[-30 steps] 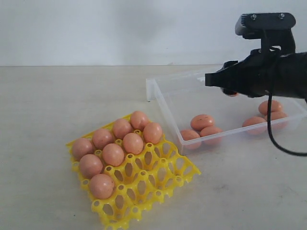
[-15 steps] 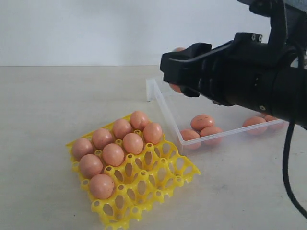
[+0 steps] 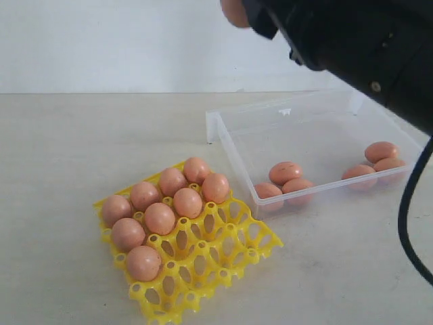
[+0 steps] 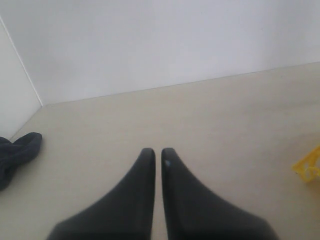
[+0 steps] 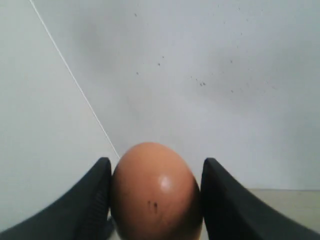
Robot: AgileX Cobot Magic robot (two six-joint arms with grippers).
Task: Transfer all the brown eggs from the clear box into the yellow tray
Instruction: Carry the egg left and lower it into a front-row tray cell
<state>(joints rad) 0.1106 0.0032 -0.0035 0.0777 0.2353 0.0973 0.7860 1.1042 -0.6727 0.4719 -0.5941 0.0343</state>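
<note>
High above the clear box [image 3: 230, 145], the right gripper [image 5: 156, 165] clasps one brown egg [image 5: 152, 192]; more brown eggs [image 3: 285, 172] lie inside the box, others in the yellow tray [image 3: 237, 250] beside it. Light, smooth, brittle: it likely wants gentle pressure at its widest girth. The left gripper [image 4: 157, 152] is pinched shut.

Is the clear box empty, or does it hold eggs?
Not empty: six brown eggs lie inside the clear box, in two groups of three.

Exterior view's top edge cuts off the held brown egg [image 3: 234, 11].
</note>
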